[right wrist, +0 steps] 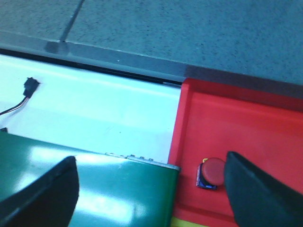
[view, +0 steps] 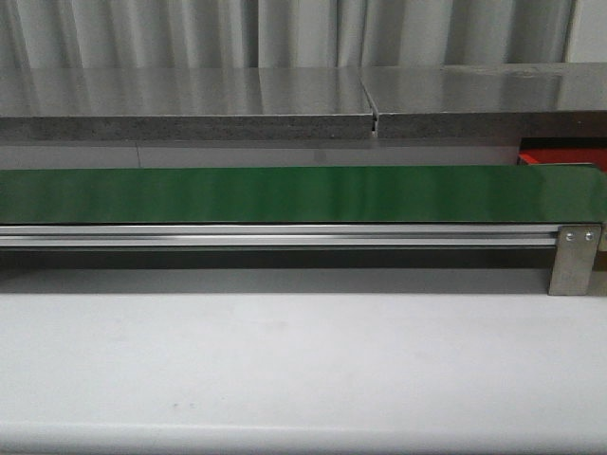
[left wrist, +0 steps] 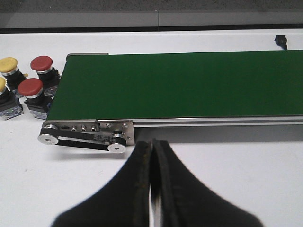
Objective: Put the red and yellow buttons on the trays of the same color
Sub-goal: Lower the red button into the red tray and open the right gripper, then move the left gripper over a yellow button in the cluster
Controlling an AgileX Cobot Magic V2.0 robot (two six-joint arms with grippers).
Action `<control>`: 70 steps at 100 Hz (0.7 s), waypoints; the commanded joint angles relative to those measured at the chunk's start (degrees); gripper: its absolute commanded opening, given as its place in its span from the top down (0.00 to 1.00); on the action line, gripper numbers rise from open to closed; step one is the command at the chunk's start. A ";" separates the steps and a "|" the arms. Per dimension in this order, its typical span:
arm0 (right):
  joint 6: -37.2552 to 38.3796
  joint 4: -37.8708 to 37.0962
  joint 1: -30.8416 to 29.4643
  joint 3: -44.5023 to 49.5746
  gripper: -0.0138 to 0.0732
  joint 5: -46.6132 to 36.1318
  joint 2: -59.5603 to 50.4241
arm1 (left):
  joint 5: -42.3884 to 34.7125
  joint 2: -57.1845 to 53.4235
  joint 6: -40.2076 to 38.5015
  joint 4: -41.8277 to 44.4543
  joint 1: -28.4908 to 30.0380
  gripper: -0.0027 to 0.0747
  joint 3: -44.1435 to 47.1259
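The left hand [left wrist: 152, 156] is pressed together and holds nothing, hovering over the white tabletop [left wrist: 227, 170] just beside the green belt [left wrist: 189, 85]. Past the belt's end stand two red buttons [left wrist: 30, 88] and two yellow buttons [left wrist: 8, 65]. The right hand [right wrist: 151, 184] is spread apart above the belt's other end and the red tray [right wrist: 246, 127], where one red button [right wrist: 211, 173] lies.
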 commanded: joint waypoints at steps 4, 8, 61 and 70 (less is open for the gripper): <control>-0.53 -1.84 3.03 6.13 0.13 -6.50 -9.78 | -4.40 0.02 -0.16 -0.84 -0.47 0.99 -1.60; -0.53 -2.07 3.59 9.65 0.13 -7.69 -12.48 | -4.40 0.02 -0.16 -0.84 -0.47 0.99 -1.60; -0.59 -3.62 4.27 49.35 0.15 -14.62 -43.20 | -4.40 0.02 -0.16 -0.84 -0.47 0.99 -1.60; -0.59 -3.63 4.27 52.02 0.29 -14.62 -46.13 | -4.40 0.02 -0.16 -0.84 -0.47 0.99 -1.60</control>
